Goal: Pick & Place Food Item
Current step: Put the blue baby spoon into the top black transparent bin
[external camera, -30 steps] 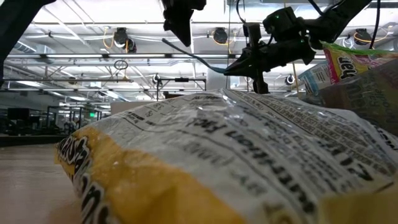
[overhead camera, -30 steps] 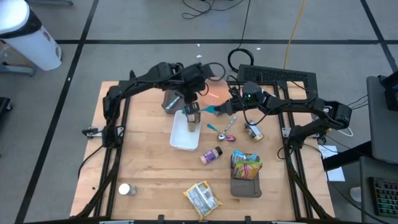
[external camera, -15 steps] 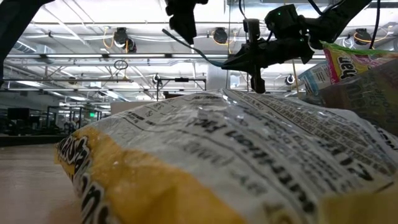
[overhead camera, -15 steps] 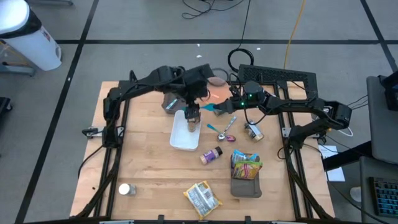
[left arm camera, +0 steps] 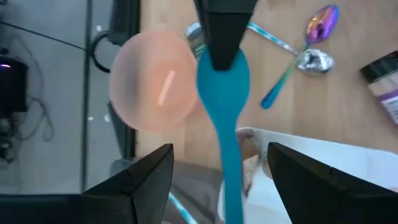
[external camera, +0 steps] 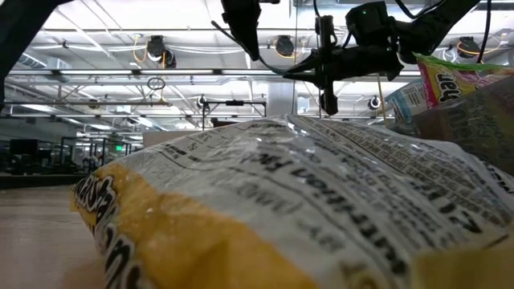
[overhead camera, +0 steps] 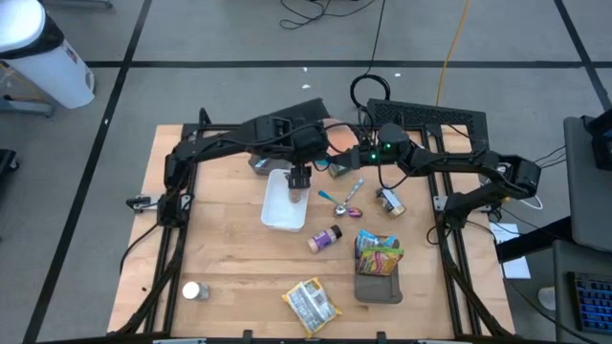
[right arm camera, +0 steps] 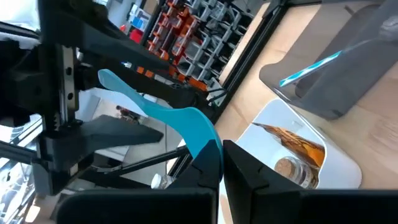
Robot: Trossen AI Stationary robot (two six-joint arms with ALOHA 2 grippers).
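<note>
**Spoon Over Tray, Food Not Yet Lifted**

Step in hand, as I judged it: getting the teal spoon point(left arm camera: 222, 74) into position over the white tray point(overhead camera: 277, 215), before any pick of the food item point(right arm camera: 291, 144). The food lay in the tray, at the end nearer the back of the worktop point(overhead camera: 220, 248): a brown, ragged piece with a small round jar-like thing just beside it. Nothing had been lifted out.

My right end effector point(right arm camera: 219, 148) was clenched on the spoon at the bowl end, with the handle reaching out toward the tray. It hung above the worktop just right of the tray's far end and touched nothing else.

My left end effector point(left arm camera: 221, 149) hovered over that same end of the tray, fingers spread wide and empty. The spoon's handle ran through the gap between them, but neither finger appeared to touch it. The handle tip did not reach the food.

A pink disc point(left arm camera: 152, 81) sat behind the tray. A grey container point(right arm camera: 348, 68) stood beside it.

Next move, my reading: either the left fingers close squarely on the handle to take the spoon, or they drop past it onto the food. The second calls for a long, careful descent, as handle and fingers were well above the tray and food.
</note>
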